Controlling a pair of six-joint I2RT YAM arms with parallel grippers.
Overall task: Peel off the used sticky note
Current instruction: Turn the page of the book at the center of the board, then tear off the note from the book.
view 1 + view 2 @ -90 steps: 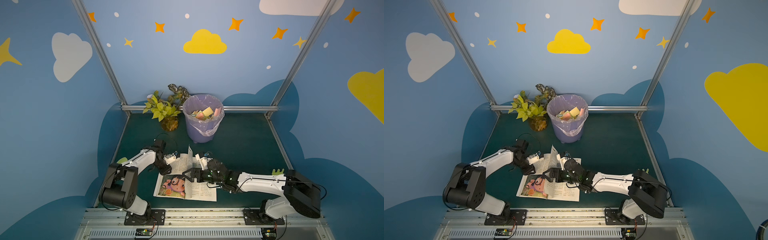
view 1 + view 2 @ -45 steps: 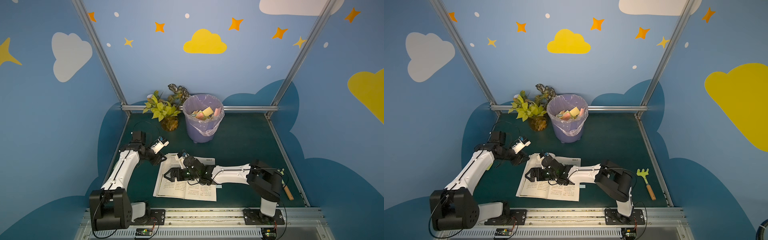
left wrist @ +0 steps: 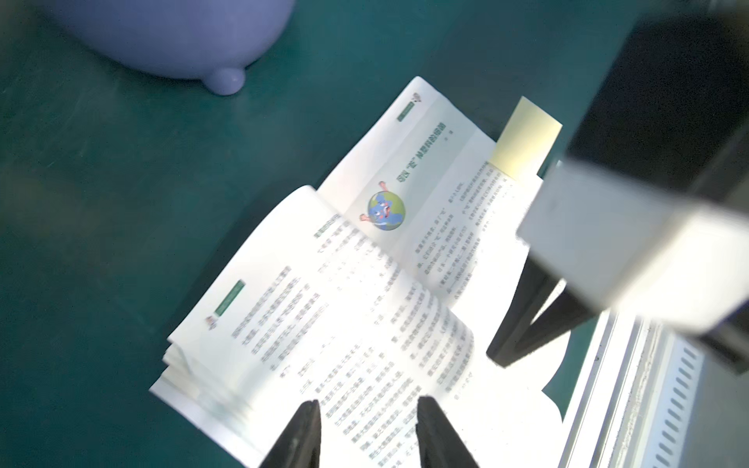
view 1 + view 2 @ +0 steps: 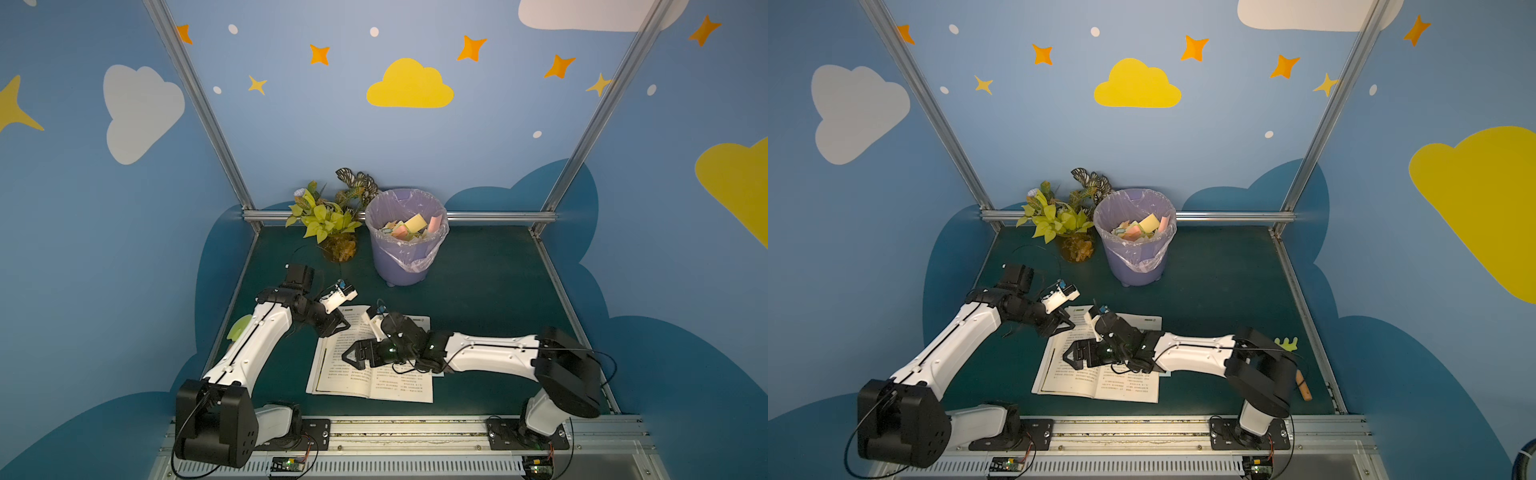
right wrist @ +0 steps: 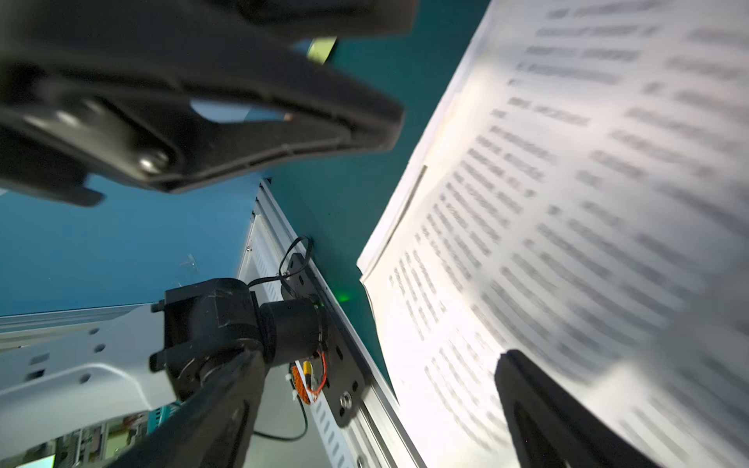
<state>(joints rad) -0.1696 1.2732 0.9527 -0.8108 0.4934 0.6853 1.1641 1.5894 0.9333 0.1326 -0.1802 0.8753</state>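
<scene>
Behind the book [image 4: 399, 386], purple bin [image 4: 401, 262] of coloured notes [image 4: 409, 226]; left gripper [image 3: 368, 405] and right gripper [image 5: 450, 239] both apart

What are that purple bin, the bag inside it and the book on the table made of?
The bin looks like moulded plastic, smooth and matte lilac, with small rounded feet. Its liner seems to be thin plastic film: translucent, crinkled and folded over the rim. The book is paper: white printed pages that curve and fan at the edges.
</scene>
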